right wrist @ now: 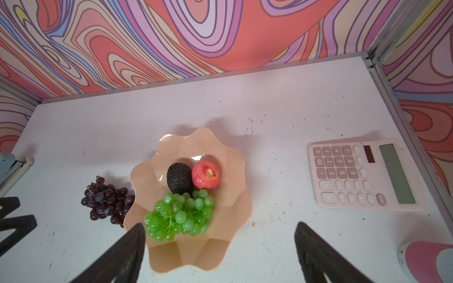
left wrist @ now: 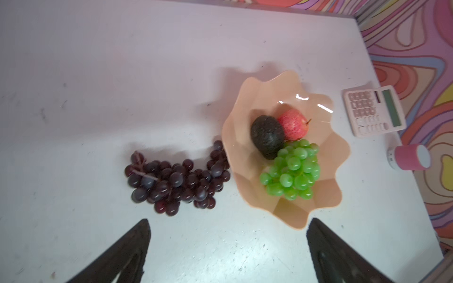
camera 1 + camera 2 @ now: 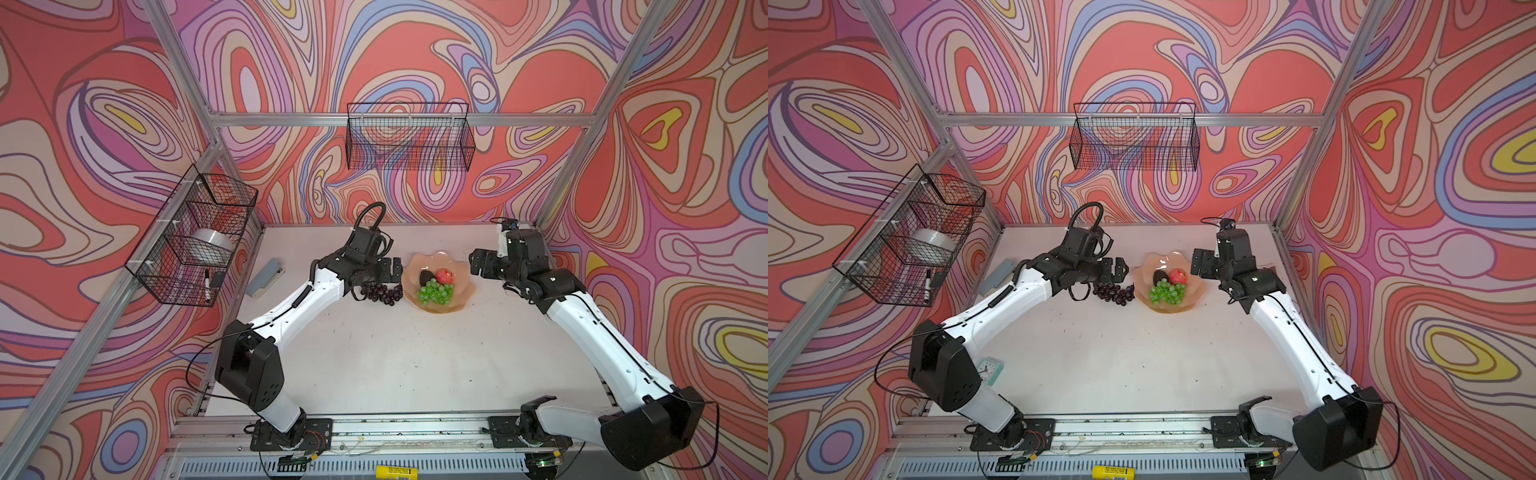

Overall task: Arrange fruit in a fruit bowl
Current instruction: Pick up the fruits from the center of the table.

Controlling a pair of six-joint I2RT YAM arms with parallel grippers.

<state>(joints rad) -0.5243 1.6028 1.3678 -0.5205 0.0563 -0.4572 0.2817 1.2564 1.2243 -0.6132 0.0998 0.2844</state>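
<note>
The peach-pink fruit bowl stands at the back middle of the table. In it lie a green grape bunch, a red round fruit and a dark bumpy oval. The dark purple grape bunch lies on the table, touching the bowl's left rim. My left gripper hovers open just behind the purple grapes, holding nothing. At the bowl's right side my right gripper is open and empty, above the bowl's edge.
A pink calculator and a pink cylinder lie right of the bowl, near the wall. A grey-blue stapler lies at the left. Black wire baskets hang on the back wall and the left wall. A small clock sits by the left arm.
</note>
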